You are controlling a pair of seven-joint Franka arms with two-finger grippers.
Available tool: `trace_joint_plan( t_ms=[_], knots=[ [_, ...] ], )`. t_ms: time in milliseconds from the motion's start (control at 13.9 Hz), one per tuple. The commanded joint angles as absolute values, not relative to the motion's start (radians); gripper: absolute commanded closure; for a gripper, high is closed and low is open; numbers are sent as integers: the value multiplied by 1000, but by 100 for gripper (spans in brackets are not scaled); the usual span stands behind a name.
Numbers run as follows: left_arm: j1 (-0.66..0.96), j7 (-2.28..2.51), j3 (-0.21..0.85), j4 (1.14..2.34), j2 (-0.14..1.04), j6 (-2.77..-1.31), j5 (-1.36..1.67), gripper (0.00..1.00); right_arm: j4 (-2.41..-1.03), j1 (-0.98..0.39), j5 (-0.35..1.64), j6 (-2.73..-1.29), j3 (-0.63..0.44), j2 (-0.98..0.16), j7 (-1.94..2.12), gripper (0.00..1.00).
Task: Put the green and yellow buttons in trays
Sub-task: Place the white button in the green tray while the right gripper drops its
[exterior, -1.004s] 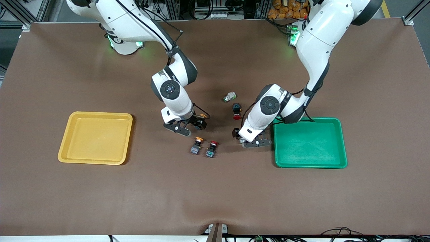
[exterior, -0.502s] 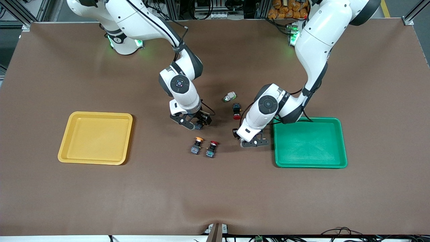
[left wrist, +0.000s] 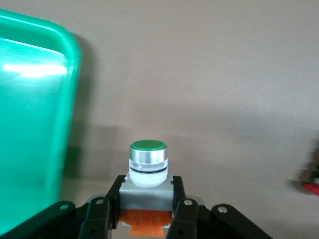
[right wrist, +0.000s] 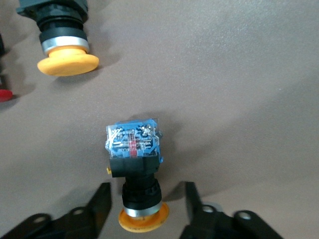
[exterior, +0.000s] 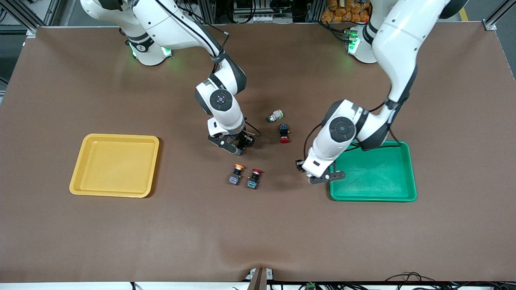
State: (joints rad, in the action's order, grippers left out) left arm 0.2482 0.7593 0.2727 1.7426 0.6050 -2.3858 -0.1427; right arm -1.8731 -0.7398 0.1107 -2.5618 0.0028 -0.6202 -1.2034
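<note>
Left gripper (left wrist: 144, 219), lower centre of its wrist view, jaws pinching the green button (left wrist: 147, 164) by its grey body beside the green tray (exterior: 373, 171). Right gripper (right wrist: 147, 209), jaws spread astride a yellow button (right wrist: 135, 164) lying on the counter (exterior: 258, 233). Light, rigid, smooth-capped: grip the square body.

Wide brown-covered surface (exterior: 443, 100), evenly lit from above.
Spread with a matte brown mat, slightly rippled along the edge nearest the front camera. Bordered at the robots' end by aluminium framing (exterior: 489, 20), dark cable clutter (exterior: 250, 10) and a heap of orange-yellow bags (exterior: 344, 10). Marked with soft green glows on the mat near both bases.
</note>
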Motion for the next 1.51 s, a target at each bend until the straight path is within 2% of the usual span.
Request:
trace_joint_plan(
  t_ms=[0, 287, 645, 1004, 1076, 1147, 1219, 1434],
  knots=[
    [200, 738, 275, 1844, 534, -2353, -172, 100, -1850, -746, 120, -2554, -5, -624, -1220, 100],
    [106, 630, 276, 1916, 522, -2408, -204, 100, -1852, -712, 117, -2525, -11, -531, -1189, 100],
    [101, 627, 275, 1924, 540, -2424, -257, 100, -1850, -563, 115, -2259, -9, -371, -955, 100],
    [40, 626, 276, 1948, 558, -2465, -311, 100, -1850, -376, 120, -2085, -9, -304, -648, 100],
    [40, 627, 276, 1947, 561, -2465, -311, 76, -1850, -332, 120, -2038, -9, -296, -584, 100],
    [41, 627, 278, 1945, 563, -2467, -311, 17, -1851, -289, 120, -1996, -11, -295, -498, 100],
    [41, 637, 279, 1942, 563, -2467, -311, 0, -1856, -241, 118, -1977, -12, -296, -417, 100],
    [45, 643, 285, 1942, 551, -2464, -310, 0, -1861, -68, 117, -1989, -12, -319, -162, 100]
  ],
)
